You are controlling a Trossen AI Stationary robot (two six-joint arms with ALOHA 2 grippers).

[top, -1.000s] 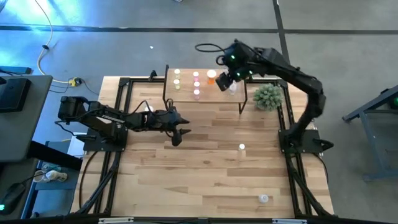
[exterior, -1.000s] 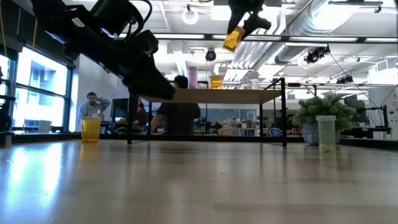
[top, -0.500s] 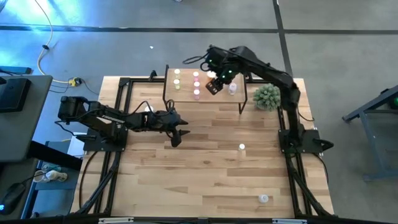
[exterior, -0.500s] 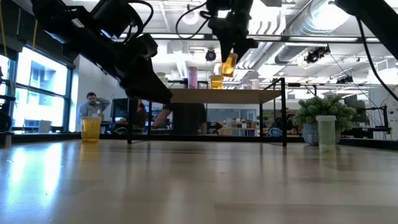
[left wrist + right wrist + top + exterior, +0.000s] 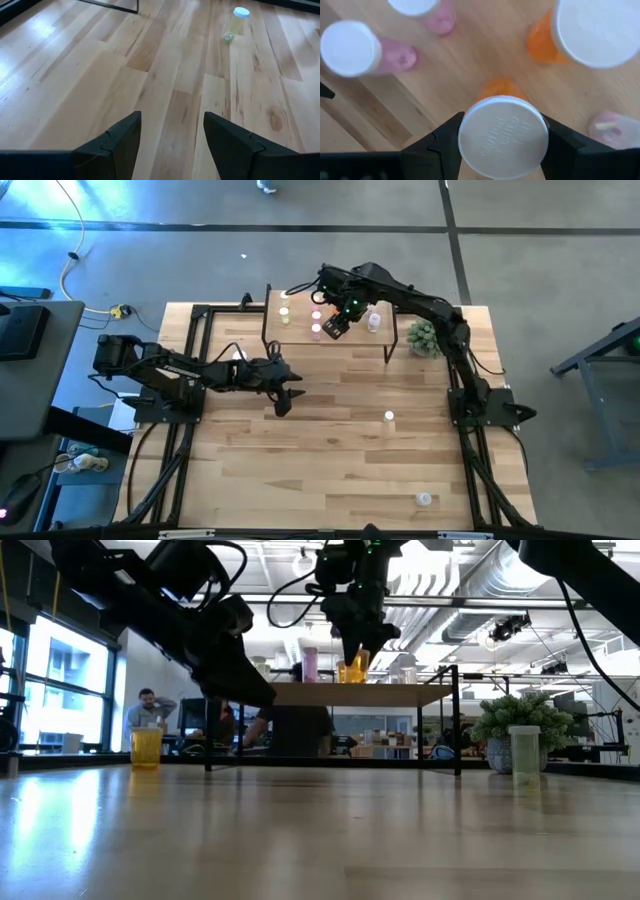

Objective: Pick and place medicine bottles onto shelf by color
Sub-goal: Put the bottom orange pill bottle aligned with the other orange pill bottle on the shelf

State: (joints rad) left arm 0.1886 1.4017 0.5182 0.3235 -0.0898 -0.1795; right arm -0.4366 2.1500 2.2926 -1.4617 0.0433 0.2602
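Note:
The shelf [image 5: 300, 332] stands at the table's far edge, with yellowish [image 5: 285, 308], pink [image 5: 316, 308] and pale [image 5: 374, 321] white-capped bottles on it. My right gripper [image 5: 337, 326] is over the shelf's middle, shut on an orange bottle [image 5: 358, 667] beside a wider orange bottle [image 5: 555, 37]. My left gripper [image 5: 284, 392] hovers open and empty above the table's left middle. Two pale bottles [image 5: 389, 417] [image 5: 424, 499] stand on the table on their bases. My right gripper pinches the orange bottle's white cap [image 5: 470, 137] between its two fingers [image 5: 437, 145], one on each side. The fingers come from above, pointing down. The bottle hangs upright below them, low over the shelf board [image 5: 400, 692]; whether its base touches the board I cannot tell.
A small green plant [image 5: 428, 335] stands right of the shelf. A yellow bottle [image 5: 146, 747] shows at the left in the low view. Black frame rails [image 5: 190, 380] run along the table's sides. Bare wood lies between the two arms. People show in the room behind.
My right gripper has carried the orange bottle toward the table's left along the shelf and down, from high above the board to just over it. The bottle has turned from tilted to upright.

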